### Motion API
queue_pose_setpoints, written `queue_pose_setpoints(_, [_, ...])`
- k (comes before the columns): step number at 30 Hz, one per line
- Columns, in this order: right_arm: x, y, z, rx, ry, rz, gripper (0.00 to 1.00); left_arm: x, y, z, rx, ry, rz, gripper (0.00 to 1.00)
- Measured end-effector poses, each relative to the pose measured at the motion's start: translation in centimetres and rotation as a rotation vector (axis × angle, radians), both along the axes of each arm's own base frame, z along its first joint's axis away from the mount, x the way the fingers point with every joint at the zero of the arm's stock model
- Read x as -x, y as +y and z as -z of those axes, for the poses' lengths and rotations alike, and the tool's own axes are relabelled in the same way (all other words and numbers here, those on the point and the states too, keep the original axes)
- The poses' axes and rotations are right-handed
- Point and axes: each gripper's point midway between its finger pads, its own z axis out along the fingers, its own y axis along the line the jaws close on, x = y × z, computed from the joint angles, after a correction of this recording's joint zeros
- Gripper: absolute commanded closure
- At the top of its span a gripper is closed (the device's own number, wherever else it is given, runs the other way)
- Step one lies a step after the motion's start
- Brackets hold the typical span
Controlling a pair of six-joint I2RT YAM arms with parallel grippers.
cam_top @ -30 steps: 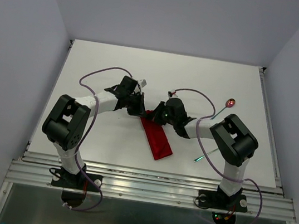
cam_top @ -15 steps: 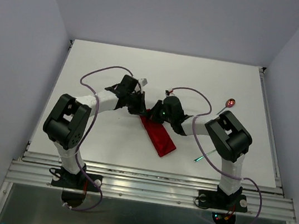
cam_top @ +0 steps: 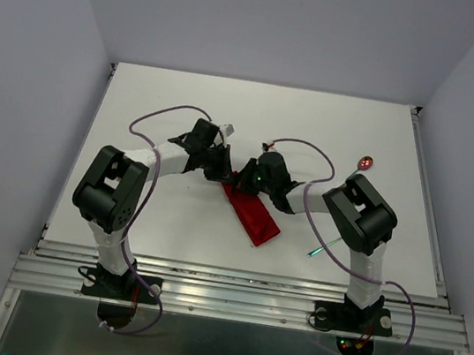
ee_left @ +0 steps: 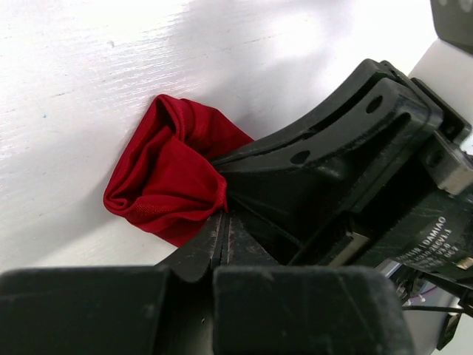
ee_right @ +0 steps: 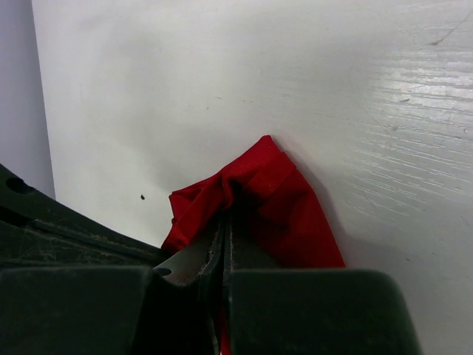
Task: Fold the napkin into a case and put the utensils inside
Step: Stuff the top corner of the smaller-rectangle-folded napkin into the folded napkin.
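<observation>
The red napkin lies as a narrow folded strip slanting toward the near right of the white table. Both grippers meet at its far end. My left gripper is shut on a bunched corner of the napkin, its tips pinched on the cloth. My right gripper is shut on the same end of the napkin, jaws closed at the fold. The spoon with a shiny red bowl and the teal-handled fork lie to the right, partly hidden by the right arm.
The right arm's elbow hangs over the space between the spoon and the fork. Purple cables loop above both arms. Grey walls enclose the table on three sides, and a metal rail runs along the near edge.
The right arm's elbow has shifted left. The napkin's near end has swung slightly up and to the right. Both grippers stay shut on its far end.
</observation>
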Motion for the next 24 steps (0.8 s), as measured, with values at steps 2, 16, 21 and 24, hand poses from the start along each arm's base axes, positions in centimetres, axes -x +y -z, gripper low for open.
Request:
queue_pose_setpoints(2, [0.2, 0.1, 0.2, -0.002, 0.012, -0.008, 0.99, 0.0, -0.1, 0.5, -0.001, 0.010, 0.003, 1.00])
queue_pose_setpoints(16, [2.4, -2.8, -2.3, 0.014, -0.001, 0.013, 0.99, 0.1, -0.4, 0.4, 0.028, 0.020, 0.018, 1.00])
queue_pose_setpoints(21, [2.8, -3.3, -4.4, -0.001, -0.040, 0.018, 0.99, 0.1, -0.4, 0.5, 0.028, 0.022, 0.019, 1.00])
queue_pose_setpoints(24, [2.9, -3.6, -4.9, -0.003, -0.056, 0.023, 0.99, 0.1, -0.5, 0.5, 0.028, 0.022, 0.020, 1.00])
